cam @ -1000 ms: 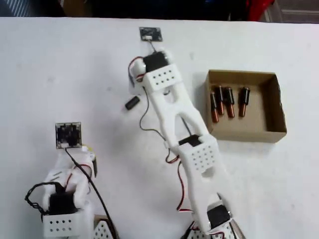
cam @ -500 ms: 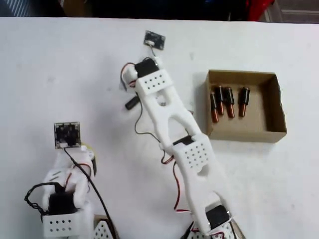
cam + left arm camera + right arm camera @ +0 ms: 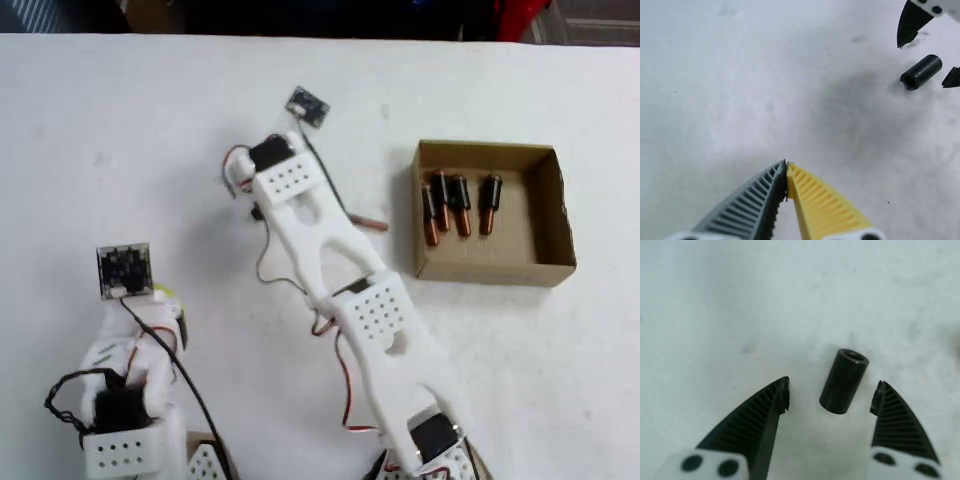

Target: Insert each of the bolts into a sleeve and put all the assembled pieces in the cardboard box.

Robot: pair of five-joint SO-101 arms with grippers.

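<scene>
We're on the black sleeve. It lies on its side on the white worktop, with its open end pointing away from the wrist. The right hand has its two dark fingers spread wide on either side of it, and neither one touches it. That looks to us like the pick-up step for the last sleeve, with the hand lined up but not yet pinching.

The next move, as we judge it, calls for the fingers to close squarely across the barrel. It's round and free to roll, so an off-centre squeeze could send it skidding out sideways.

Its partner, a loose copper-coloured bolt, lies on the worktop just beside the right arm, between the arm and the cardboard box. We'd expect bolt and sleeve to need lining up end to end once the sleeve is held.

The left hand sits well back from all this. Its grey and yellow fingers are pressed together with nothing between them.

The box already holds four assembled pieces. They lie side by side toward the side nearer the arm, each one a dark sleeve over a copper shank, and the far part of the floor is bare.
</scene>
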